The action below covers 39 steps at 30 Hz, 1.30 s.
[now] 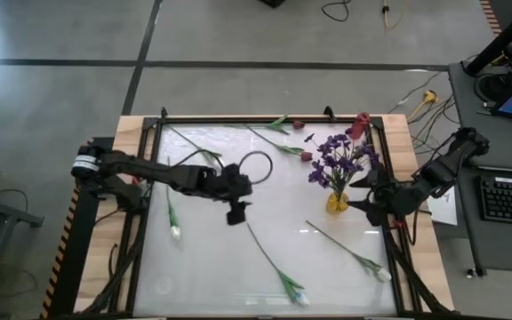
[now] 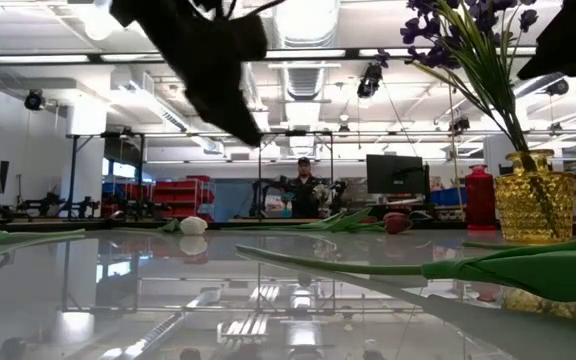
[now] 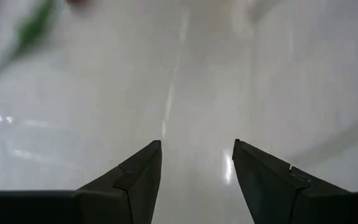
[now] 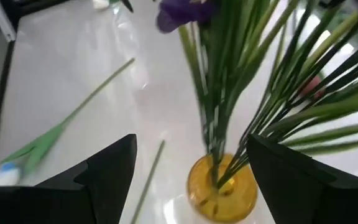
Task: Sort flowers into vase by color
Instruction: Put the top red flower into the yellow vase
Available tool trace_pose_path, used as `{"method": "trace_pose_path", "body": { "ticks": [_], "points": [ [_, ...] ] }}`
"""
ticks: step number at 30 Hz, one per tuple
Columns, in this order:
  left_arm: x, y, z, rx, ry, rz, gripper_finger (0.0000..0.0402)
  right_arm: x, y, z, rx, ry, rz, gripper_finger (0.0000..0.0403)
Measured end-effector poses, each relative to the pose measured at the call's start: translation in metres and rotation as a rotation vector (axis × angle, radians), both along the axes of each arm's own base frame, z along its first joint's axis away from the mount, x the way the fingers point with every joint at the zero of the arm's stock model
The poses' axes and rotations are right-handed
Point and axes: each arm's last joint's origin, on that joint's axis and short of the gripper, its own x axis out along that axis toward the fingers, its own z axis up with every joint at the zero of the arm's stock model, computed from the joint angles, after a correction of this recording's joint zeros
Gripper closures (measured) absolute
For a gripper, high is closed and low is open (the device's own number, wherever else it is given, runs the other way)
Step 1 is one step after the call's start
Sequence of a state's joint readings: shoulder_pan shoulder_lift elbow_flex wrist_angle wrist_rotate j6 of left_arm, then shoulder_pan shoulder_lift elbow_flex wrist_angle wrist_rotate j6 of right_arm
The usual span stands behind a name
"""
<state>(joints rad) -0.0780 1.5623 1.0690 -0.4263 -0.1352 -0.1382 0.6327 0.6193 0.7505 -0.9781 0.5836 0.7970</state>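
Glossy white tabletop [image 1: 212, 267] is strewn with loose flowers: white tulips [image 1: 297, 295] near the front, dark red buds [image 1: 306, 156] at the back. Purple sprays [image 1: 338, 158] are already stood in the yellow vase [image 1: 337, 204]. Left gripper [image 3: 196, 163] is held parted and empty over bare surface. Right gripper [image 4: 191, 158], spread wide just beside the vase, could tip it if nudged.

The desk [image 1: 212, 267] is shiny white with a black frame. The vase [image 1: 337, 204] is yellow with a bumpy pattern. The purple blossoms [image 1: 336, 158] have green stems. The tulip buds [image 1: 383, 276] are white. Dark red buds [image 1: 307, 156] lie nearby. Both arms are black.
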Motion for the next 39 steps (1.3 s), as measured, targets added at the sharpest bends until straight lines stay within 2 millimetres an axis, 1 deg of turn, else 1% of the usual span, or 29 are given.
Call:
{"method": "trace_pose_path", "body": {
  "ticks": [5, 8, 10, 12, 14, 16, 20, 23, 25, 28, 31, 35, 39],
  "points": [
    [-0.016, -0.021, 0.008, -0.017, 0.229, -0.14, 0.0224, 0.001, 0.004, 0.001, 0.076, 0.128, -0.001, 0.0113],
    [-0.03, -0.024, 0.015, 0.007, 0.4, -0.176, 0.0232, -0.001, 0.005, 0.0, 0.129, 0.212, -0.015, 0.0113],
    [-0.034, -0.024, 0.02, 0.018, 0.45, -0.195, 0.0236, -0.001, 0.007, -0.001, 0.161, 0.247, -0.013, 0.0113],
    [-0.031, -0.026, 0.023, -0.009, 0.427, -0.243, 0.0238, -0.001, 0.009, -0.002, 0.192, 0.28, -0.015, 0.0113],
    [-0.021, -0.033, 0.027, -0.033, 0.326, -0.306, 0.0238, -0.001, 0.011, -0.003, 0.226, 0.307, -0.022, 0.0114],
    [-0.007, -0.044, 0.027, -0.018, 0.208, -0.373, 0.0238, 0.0, 0.015, -0.005, 0.259, 0.337, -0.031, 0.0115],
    [0.027, -0.062, 0.016, -0.009, 0.042, -0.423, 0.023, 0.002, 0.024, -0.01, 0.312, 0.411, -0.043, 0.0113],
    [0.053, -0.069, 0.004, -0.003, -0.02, -0.434, 0.0214, 0.003, 0.032, -0.014, 0.347, 0.477, -0.052, 0.0109],
    [0.068, -0.065, -0.005, 0.017, -0.004, -0.442, 0.0203, 0.003, 0.038, -0.017, 0.357, 0.512, -0.063, 0.0107],
    [0.085, -0.044, -0.013, 0.076, 0.028, -0.412, 0.0189, 0.006, 0.05, -0.023, 0.357, 0.539, -0.068, 0.0104],
    [0.096, -0.008, -0.013, 0.122, 0.033, -0.352, 0.0187, 0.007, 0.061, -0.028, 0.365, 0.549, -0.076, 0.0104],
    [0.099, 0.056, -0.009, 0.157, 0.015, -0.239, 0.019, 0.011, 0.078, -0.035, 0.386, 0.547, -0.082, 0.0105],
    [0.091, 0.123, -0.013, 0.164, 0.013, -0.088, 0.0192, 0.018, 0.094, -0.042, 0.411, 0.513, -0.084, 0.0105]
  ]
}}
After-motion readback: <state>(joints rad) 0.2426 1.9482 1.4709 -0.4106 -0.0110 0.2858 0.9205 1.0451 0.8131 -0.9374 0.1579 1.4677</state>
